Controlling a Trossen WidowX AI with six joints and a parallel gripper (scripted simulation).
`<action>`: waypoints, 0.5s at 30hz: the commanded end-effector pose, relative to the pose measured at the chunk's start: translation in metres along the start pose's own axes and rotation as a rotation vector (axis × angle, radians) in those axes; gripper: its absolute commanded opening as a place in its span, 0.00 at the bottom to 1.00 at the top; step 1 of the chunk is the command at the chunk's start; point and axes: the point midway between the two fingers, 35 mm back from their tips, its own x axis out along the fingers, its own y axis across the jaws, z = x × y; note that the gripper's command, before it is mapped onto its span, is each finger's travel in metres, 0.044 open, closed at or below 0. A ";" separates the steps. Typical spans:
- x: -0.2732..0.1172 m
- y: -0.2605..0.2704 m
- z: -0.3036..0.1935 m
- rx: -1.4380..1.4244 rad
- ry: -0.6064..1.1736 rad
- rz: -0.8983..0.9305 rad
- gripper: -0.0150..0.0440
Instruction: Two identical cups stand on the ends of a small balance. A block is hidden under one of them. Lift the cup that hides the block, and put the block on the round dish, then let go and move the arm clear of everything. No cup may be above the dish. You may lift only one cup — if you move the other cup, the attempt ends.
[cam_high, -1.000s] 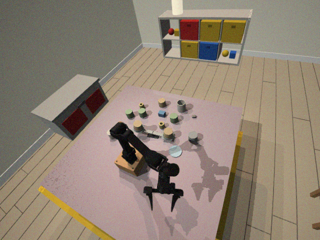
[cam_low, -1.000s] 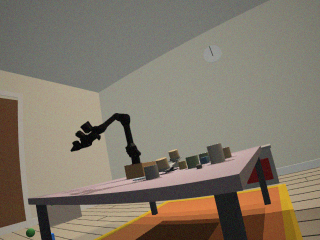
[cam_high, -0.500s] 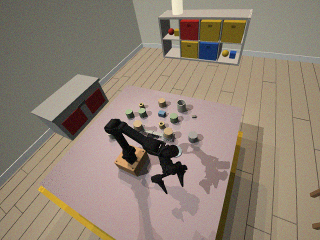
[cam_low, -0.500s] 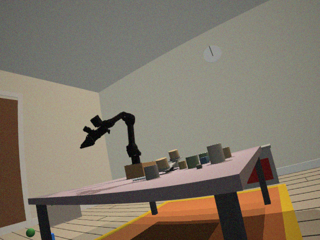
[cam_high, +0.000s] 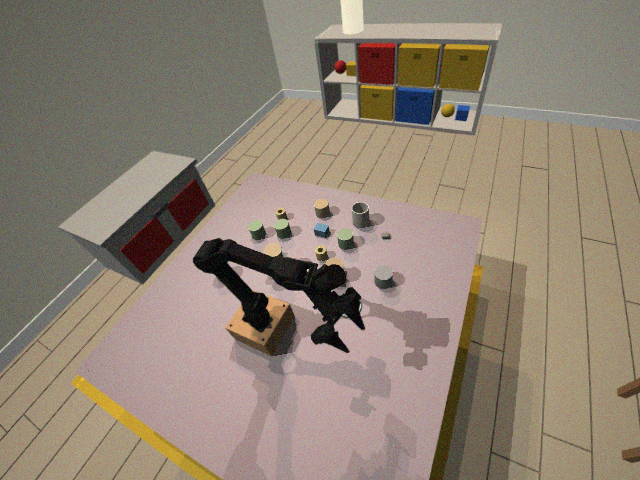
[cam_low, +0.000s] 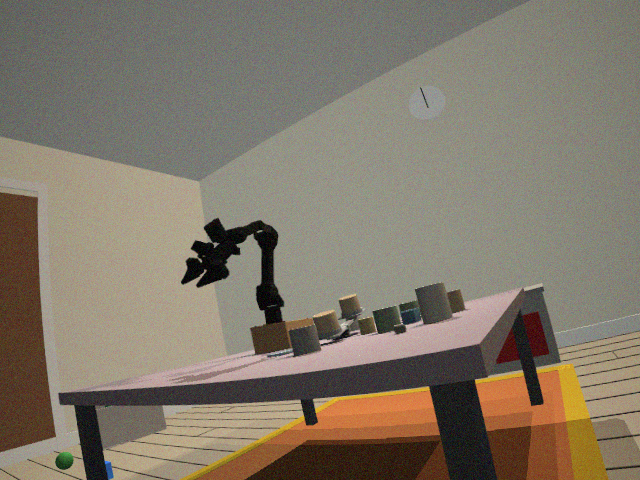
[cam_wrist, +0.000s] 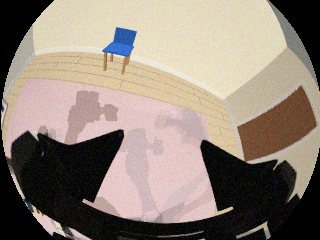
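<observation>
Two identical tan cups stand on the ends of the small balance (cam_low: 344, 329). Both cups are partly hidden behind my arm in the top view. No block shows beside them. Only a pale sliver of the round dish (cam_high: 360, 308) shows behind my fingers. My gripper (cam_high: 351, 335) (cam_low: 192, 281) (cam_wrist: 163, 139) is open and empty. It hangs high above the table, in front of the cups and off to the side of my base. The wrist view shows only bare pink table between the fingers.
Behind the balance stand green cylinders (cam_high: 256, 229) (cam_high: 282, 227) (cam_high: 345, 238), a tan cylinder (cam_high: 322, 208), a hollow grey cup (cam_high: 360, 214), a blue block (cam_high: 321, 229) and two small yellow spools (cam_high: 280, 212) (cam_high: 321, 253). A grey cylinder (cam_high: 383, 276) (cam_low: 305, 339) stands to the right.
</observation>
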 end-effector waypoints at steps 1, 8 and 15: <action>-0.015 0.022 -0.007 -0.083 -0.001 0.104 1.00; -0.046 0.059 -0.022 -0.229 -0.013 0.296 1.00; -0.080 0.090 -0.043 -0.374 -0.032 0.487 1.00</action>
